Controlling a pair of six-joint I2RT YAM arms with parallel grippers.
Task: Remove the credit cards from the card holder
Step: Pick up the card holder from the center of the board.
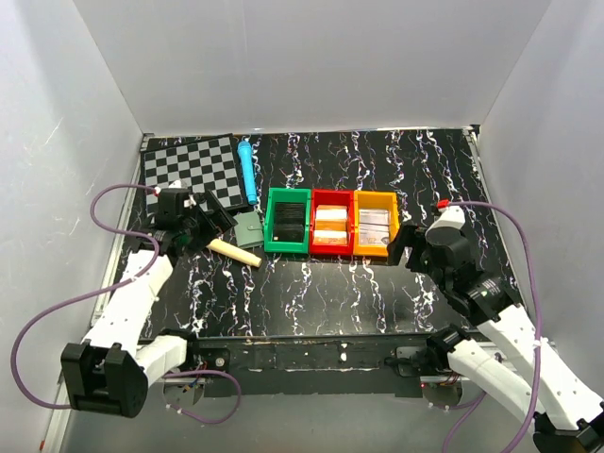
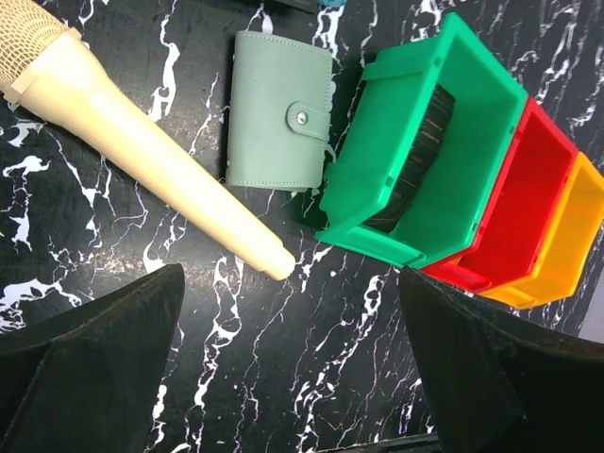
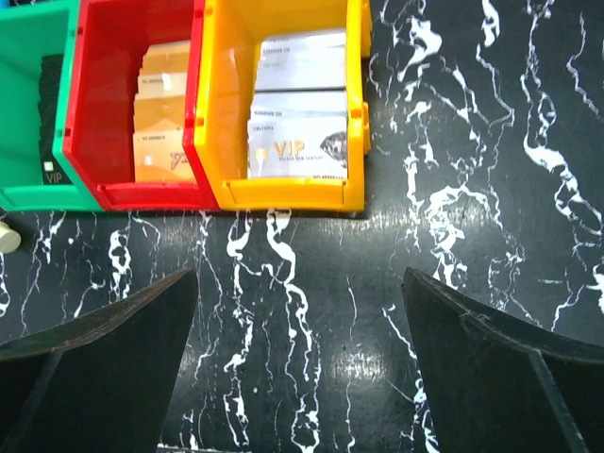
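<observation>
- Surveying the desk (image 1: pixel 311 293): a green bin (image 1: pixel 286 221), a red bin (image 1: pixel 331 223) and an orange bin (image 1: pixel 374 225) stand in a row mid-desk. Loose cards show in the red and orange ones.
- Left gripper (image 1: pixel 209 226) and right gripper (image 1: pixel 408 247): fingers spread wide on both, nothing between them.
- Card holder (image 2: pixel 278 111): lies flat and closed, just beside the green bin at its 9 o'clock in the top view. A cream microphone lies at the holder's 7 o'clock.
- Handling (judgement): light, thin and soft, with a stitched cover that will flex. It sits flush on a glossy desk, so it will likely skate when pushed. Best to pin one half with one arm and lift the long free edge with the other.
- Snap tab (image 2: pixel 304 115): fastened across the opening edge. It probably has to be popped first, and it is small, so easy to miss.
- Hidden: the inner panels and any cards inside, so their number is unknown. The holder's edge nearest the green bin sits in shadow. The microphone's head is cut off in the left wrist view.
</observation>
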